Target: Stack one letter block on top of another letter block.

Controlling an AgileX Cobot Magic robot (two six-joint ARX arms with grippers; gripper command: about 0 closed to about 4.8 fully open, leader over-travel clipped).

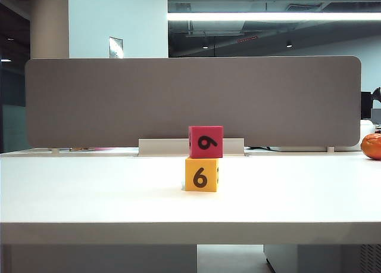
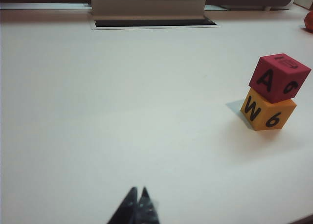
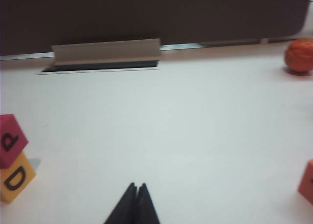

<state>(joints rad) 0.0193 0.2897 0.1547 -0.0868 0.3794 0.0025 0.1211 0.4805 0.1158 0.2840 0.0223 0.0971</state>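
Note:
The red letter block with a sideways "6" rests on top of the yellow-orange letter block with an upright "6", in the middle of the white table. The left wrist view has the red block above the yellow one, well off to one side of my left gripper, which is shut and empty. In the right wrist view the red block and the yellow block sit at the picture's edge, far from my right gripper, also shut and empty. Neither gripper appears in the exterior view.
A grey partition with a white cable tray runs along the table's far edge. An orange ball-like object lies at the far right, seen too in the right wrist view. Another reddish block's corner shows there.

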